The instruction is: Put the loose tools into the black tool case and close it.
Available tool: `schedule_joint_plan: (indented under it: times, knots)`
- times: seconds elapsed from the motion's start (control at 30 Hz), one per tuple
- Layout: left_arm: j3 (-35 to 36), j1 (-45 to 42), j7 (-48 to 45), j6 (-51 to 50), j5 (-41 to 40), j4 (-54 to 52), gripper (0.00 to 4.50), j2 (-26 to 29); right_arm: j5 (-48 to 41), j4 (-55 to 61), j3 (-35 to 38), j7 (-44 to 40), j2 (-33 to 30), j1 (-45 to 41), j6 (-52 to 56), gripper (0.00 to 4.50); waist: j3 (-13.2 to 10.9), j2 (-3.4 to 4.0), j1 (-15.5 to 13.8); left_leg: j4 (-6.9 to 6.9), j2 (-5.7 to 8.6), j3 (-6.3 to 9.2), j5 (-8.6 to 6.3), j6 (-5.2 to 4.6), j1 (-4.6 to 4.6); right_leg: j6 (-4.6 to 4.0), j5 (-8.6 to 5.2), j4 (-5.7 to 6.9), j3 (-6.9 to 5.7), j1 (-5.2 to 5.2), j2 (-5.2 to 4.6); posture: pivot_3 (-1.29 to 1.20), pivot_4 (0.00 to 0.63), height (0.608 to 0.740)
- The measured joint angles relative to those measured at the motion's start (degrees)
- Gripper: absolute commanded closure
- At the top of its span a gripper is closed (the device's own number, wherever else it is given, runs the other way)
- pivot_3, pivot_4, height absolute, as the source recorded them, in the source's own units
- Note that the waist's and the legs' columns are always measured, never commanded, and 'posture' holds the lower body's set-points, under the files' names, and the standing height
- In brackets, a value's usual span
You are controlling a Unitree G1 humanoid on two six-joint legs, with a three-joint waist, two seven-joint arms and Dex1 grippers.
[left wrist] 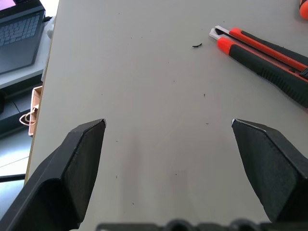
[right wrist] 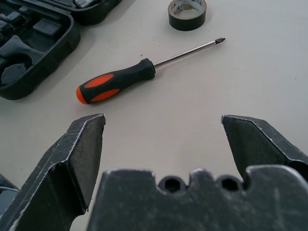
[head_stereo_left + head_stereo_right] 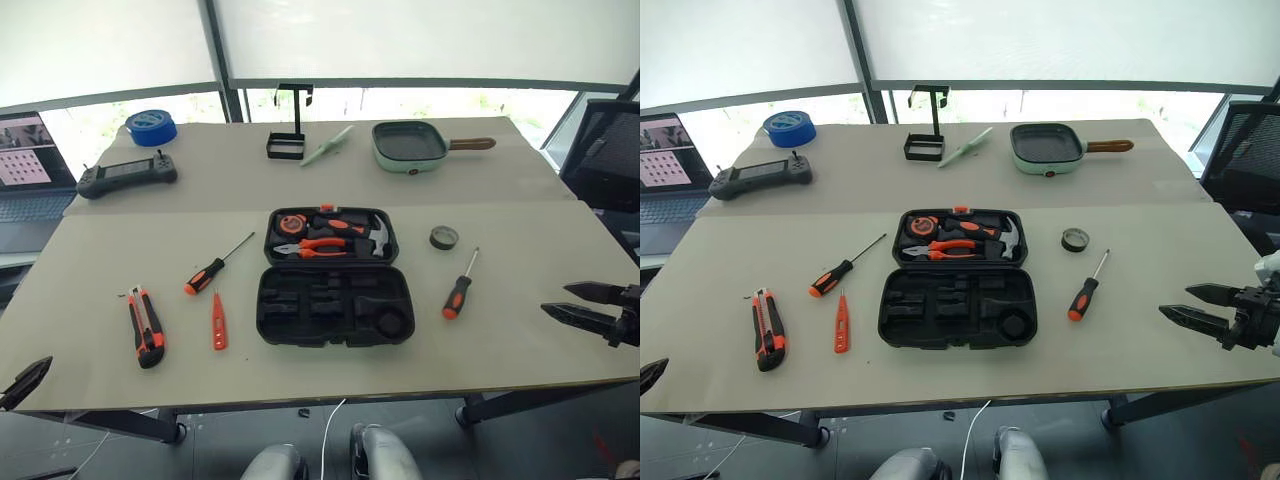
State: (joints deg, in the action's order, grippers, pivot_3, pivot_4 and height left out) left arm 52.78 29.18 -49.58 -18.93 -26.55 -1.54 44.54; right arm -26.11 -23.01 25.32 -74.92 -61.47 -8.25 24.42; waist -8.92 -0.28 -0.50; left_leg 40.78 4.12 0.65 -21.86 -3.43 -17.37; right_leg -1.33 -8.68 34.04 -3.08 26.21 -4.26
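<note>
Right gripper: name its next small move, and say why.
Probably ease the open right gripper forward over the screwdriver. That tool lies loose on the table just ahead of its fingers, and the case beside it lies open.

Left claw (image 1: 168, 130) hangs low at the near left corner of the worktop (image 3: 330, 375), fingers spread wide, nothing between them, tips aimed forward and slightly down. Right claw (image 3: 1200, 307) sits out at the right edge of the worktop, pointing inward to the left and a bit downward, its two black fingers (image 2: 79, 144) also parted wide and empty. Both claws are well apart from each other, neither touching anything.
</note>
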Motion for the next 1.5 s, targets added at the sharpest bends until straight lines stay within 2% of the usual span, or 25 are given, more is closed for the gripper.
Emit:
schedule_joint_plan:
  times: [0.17, 0.27, 0.4, 0.5, 0.57, 0.7, 0.83, 1.1, 1.23, 1.43, 1.47, 1.5]
  knots:
    - [-2.5, -2.7, 0.2, 0.3, 1.5, 2.6, 0.00, 1.0, 0.1, 1.3, 0.2, 1.0, 0.0, 0.7, -0.1, 0.02, 0.0, 0.05, -0.2, 0.00, 0.00, 0.01, 0.00, 0.00, 0.00, 0.00, 0.00, 0.02, -0.01, -0.01, -0.01, 0.00, 0.150, 0.740]
    - [-5.7, -6.3, -0.3, -4.0, 0.0, 1.5, 0.00, 2.8, -0.5, 5.3, 1.3, 2.9, 0.0, 0.8, 1.3, 0.02, 0.0, 0.04, -0.2, 0.03, 0.00, 0.03, 0.00, 0.03, -0.02, -0.01, 0.01, 0.05, -0.02, 0.00, -0.01, 0.00, 0.150, 0.740]
    - [-11.9, -15.5, -2.2, -10.5, -3.0, -2.9, 0.00, 10.5, -5.8, 17.9, 2.8, 4.4, 0.0, -0.1, 6.9, 0.02, 0.0, 0.04, -0.2, 0.05, 0.00, 0.10, -0.03, 0.16, -0.03, -0.02, 0.02, 0.08, -0.08, -0.01, 0.00, 0.00, 0.150, 0.740]
    - [-20.3, -25.8, -3.4, -14.1, -3.1, -2.7, 0.00, 15.1, -10.4, 27.5, 2.2, 6.5, 0.2, -1.6, 12.3, 0.02, 0.0, 0.12, -0.1, 0.04, 0.03, 0.09, 0.00, 0.16, -0.04, -0.02, 0.02, 0.08, -0.12, 0.04, 0.03, 0.00, 0.150, 0.740]
    - [-26.6, -32.8, -3.9, -16.2, -2.6, -1.1, 0.00, 16.1, -13.4, 33.7, 1.7, 7.8, 0.4, -2.4, 15.1, 0.02, 0.0, 0.13, 0.1, 0.02, 0.04, 0.10, 0.05, 0.21, -0.02, -0.03, 0.02, 0.05, -0.14, 0.06, 0.09, 0.00, 0.150, 0.740]
    - [-40.1, -46.1, -4.7, -19.0, 1.3, 5.5, 0.00, 15.8, -15.9, 42.9, -3.5, 11.4, 3.2, -5.5, 17.2, 0.02, -0.1, 0.04, 0.7, 0.03, 0.08, 0.08, 0.10, 0.19, -0.04, -0.04, 0.02, 0.01, -0.60, 0.07, 0.08, 0.00, 0.150, 0.740]
    - [-51.9, -58.6, -5.1, -17.9, 8.7, 14.6, 0.00, 11.7, -17.5, 51.2, -11.3, 14.3, 6.9, -7.7, 17.3, 0.02, -0.1, 0.02, 0.7, 0.09, 0.16, 0.09, 0.16, 0.22, -0.05, -0.05, 0.03, 0.04, -0.73, 0.06, 0.03, 0.00, 0.150, 0.740]
    - [-60.3, -67.0, -6.7, -11.3, 17.5, 30.2, 0.00, 6.6, -17.7, 53.7, -14.9, 16.7, 9.5, -8.8, 16.8, 0.02, -0.1, -0.03, 1.1, 0.18, 0.23, 0.08, 0.27, 0.25, -0.04, -0.07, 0.04, 0.06, -0.86, 0.03, 0.01, 0.00, 0.150, 0.740]
    - [-60.7, -68.4, -8.0, -8.8, 19.3, 35.0, 1.06, 4.9, -17.4, 54.0, -15.8, 17.8, 10.5, -8.8, 16.6, 0.00, -0.1, -0.04, 1.1, 0.19, 0.21, 0.12, 0.35, 0.41, -0.03, -0.13, 0.08, 0.10, -0.84, 0.03, -0.05, 0.00, 0.150, 0.740]
    - [-60.5, -69.6, -9.2, -5.8, 19.9, 38.5, 3.43, 3.9, -16.0, 54.0, -16.7, 18.7, 11.2, -8.3, 15.1, 0.00, -0.1, -0.04, 0.8, 0.20, 0.17, 0.23, 0.46, 0.23, -0.04, -0.16, 0.10, 0.13, -0.63, 0.01, -0.09, 0.00, 0.150, 0.740]
    - [-60.4, -69.8, -9.2, -5.8, 20.0, 38.9, 3.63, 3.9, -15.7, 54.0, -16.9, 18.8, 11.2, -8.2, 15.0, 0.00, -0.1, -0.04, 0.8, 0.20, 0.17, 0.24, 0.46, 0.23, -0.04, -0.16, 0.10, 0.13, -0.62, 0.02, -0.09, 0.00, 0.150, 0.740]
    - [-60.4, -70.1, -9.4, -5.7, 20.0, 39.5, 3.62, 3.9, -15.6, 53.9, -16.8, 18.8, 11.2, -8.1, 14.9, 0.00, -0.1, -0.04, 0.8, 0.20, 0.17, 0.24, 0.46, 0.22, -0.04, -0.16, 0.10, 0.13, -0.60, 0.02, -0.09, 0.00, 0.150, 0.740]
